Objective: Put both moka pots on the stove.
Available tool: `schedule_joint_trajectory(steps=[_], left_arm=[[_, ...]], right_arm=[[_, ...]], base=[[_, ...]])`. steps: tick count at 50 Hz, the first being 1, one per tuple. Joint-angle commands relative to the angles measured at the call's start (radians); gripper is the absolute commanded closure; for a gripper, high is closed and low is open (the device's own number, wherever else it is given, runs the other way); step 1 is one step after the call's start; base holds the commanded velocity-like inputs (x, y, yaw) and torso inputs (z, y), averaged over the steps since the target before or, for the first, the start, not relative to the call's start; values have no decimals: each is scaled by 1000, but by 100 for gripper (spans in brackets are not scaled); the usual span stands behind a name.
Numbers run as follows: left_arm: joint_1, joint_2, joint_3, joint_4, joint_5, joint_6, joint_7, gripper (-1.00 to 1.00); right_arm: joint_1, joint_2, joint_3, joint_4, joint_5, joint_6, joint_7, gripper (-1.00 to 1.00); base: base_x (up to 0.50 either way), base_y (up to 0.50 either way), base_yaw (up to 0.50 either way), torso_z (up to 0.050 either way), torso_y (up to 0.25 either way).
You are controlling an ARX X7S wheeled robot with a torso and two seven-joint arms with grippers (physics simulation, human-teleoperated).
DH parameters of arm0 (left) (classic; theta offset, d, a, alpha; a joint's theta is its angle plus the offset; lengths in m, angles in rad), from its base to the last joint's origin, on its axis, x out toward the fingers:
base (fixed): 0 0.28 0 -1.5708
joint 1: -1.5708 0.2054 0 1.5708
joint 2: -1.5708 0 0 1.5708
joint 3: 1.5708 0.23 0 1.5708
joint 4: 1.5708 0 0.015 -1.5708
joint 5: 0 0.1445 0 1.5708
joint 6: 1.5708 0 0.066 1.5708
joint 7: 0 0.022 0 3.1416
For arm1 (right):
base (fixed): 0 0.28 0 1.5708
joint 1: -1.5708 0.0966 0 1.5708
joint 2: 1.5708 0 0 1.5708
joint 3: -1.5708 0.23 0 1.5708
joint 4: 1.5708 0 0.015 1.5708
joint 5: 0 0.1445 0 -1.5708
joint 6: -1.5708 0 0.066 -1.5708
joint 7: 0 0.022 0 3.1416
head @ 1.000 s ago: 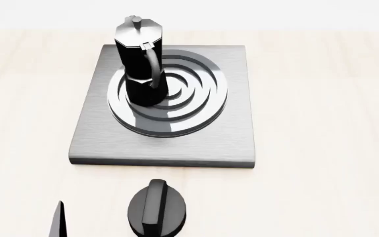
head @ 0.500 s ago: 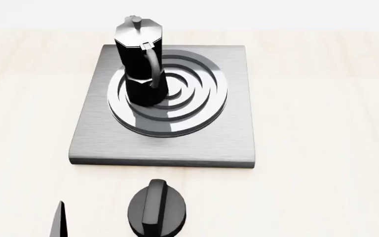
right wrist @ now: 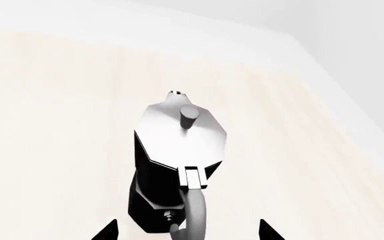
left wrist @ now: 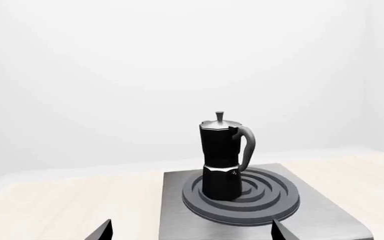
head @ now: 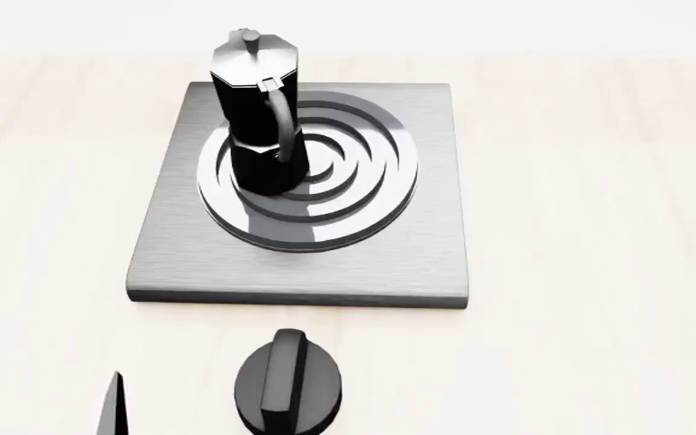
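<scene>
Moka pot [head: 258,118] upright on stove [head: 323,263], handle toward knob [head: 287,382]

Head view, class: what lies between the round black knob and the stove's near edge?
Nothing: only bare pale tabletop separates the knob from the stove.

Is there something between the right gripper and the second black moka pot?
Nothing visible. In the right wrist view the glossy black moka pot stands alone on the pale wooden table, directly before the open right gripper.
</scene>
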Motion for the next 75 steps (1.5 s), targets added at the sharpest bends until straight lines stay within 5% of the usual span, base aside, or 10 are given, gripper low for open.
schedule_joint_trajectory(steps=[1,12,31,32,51,75], left_arm=[[-2,-1,2,-3,-1,1,-2,-100],[-5,-3,4,-9,-1,3,-3,-100],[-10,-3,14,-13,4,1,-5,-100],[-11,-3,14,-14,3,0,-5,-100],[-12,-5,19,-16,3,0,-8,-100],[-11,-11,19,-19,0,7,-13,-100]], right_arm=[[44,-58,-40,156,-72,-80,-34,-100],[186,-194,-115,563,-215,-324,-129,-100],[194,-259,-120,686,-229,-391,-145,-100],[200,-261,-117,697,-222,-380,-161,100],[228,-285,-115,781,-236,-451,-180,100],[192,-277,29,313,-98,-419,51,100]], base=[[0,0,0,0,0],[0,0,0,0,0],[0,0,0,0,0],[0,0,0,0,0],[1,0,0,0,-1],[0,0,0,0,0]])
